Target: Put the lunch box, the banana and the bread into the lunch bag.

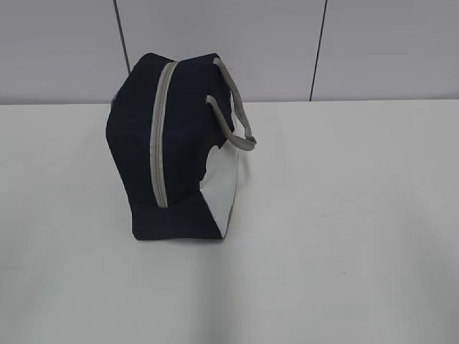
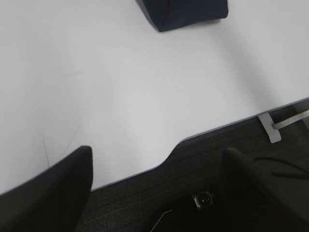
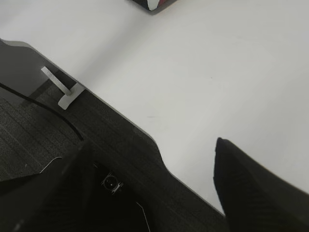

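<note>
The navy-blue lunch bag (image 1: 172, 143) stands on the white table (image 1: 344, 229), left of centre, its grey zipper shut and its grey handles hanging to the right. A corner of it shows at the top of the left wrist view (image 2: 186, 12) and of the right wrist view (image 3: 154, 4). The lunch box, the banana and the bread are out of view. My left gripper (image 2: 157, 186) is open and empty over the table's front edge. My right gripper (image 3: 149, 186) is open and empty over the same edge. Neither gripper shows in the exterior view.
The table's front edge (image 2: 145, 171) has a curved cut-out, with dark carpet (image 2: 145, 203) below. A grey metal bracket (image 3: 65, 89) sits under the edge. A pale wall (image 1: 358, 50) with dark seams stands behind the table.
</note>
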Controlling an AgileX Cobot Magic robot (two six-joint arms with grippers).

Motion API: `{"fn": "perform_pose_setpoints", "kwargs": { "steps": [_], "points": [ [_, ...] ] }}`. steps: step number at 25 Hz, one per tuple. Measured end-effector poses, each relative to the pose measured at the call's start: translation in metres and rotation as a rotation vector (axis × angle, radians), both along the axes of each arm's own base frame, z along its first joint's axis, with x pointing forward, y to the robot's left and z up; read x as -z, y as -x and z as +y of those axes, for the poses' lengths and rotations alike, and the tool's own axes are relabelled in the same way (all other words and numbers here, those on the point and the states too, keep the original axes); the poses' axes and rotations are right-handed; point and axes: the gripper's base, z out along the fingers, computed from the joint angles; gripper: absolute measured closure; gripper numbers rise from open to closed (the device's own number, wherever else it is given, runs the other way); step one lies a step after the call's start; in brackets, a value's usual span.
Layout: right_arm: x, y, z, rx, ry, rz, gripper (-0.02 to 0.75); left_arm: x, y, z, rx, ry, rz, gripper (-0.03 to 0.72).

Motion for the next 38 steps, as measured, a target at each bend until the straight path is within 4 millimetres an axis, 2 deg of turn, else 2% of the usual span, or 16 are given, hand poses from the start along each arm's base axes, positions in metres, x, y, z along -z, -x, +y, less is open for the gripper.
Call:
{"fn": "perform_pose_setpoints", "kwargs": {
  "steps": [4, 15, 24, 27, 33, 38],
  "points": [
    [0.02, 0.002, -0.002, 0.004, 0.017, 0.023, 0.165, 0.0, -0.001, 0.0, -0.001, 0.002, -0.007, 0.149],
    [0.02, 0.002, -0.002, 0.01, 0.01, 0.022, 0.166, 0.003, -0.011, 0.0, -0.012, 0.003, -0.09, 0.149],
    [0.019, 0.002, -0.003, 0.027, 0.004, 0.014, 0.166, 0.004, -0.013, 0.0, -0.012, 0.004, -0.103, 0.2],
    [0.019, 0.002, -0.004, 0.099, 0.002, 0.015, 0.166, 0.004, -0.013, 0.0, -0.011, 0.004, -0.102, 0.202],
    [0.019, 0.002, -0.01, 0.378, -0.007, 0.002, 0.166, 0.004, -0.013, 0.0, -0.012, 0.004, -0.103, 0.207],
    [0.018, 0.016, -0.014, 0.584, -0.042, -0.089, 0.166, 0.004, -0.009, 0.0, -0.012, 0.008, -0.129, 0.221]
  ]
}}
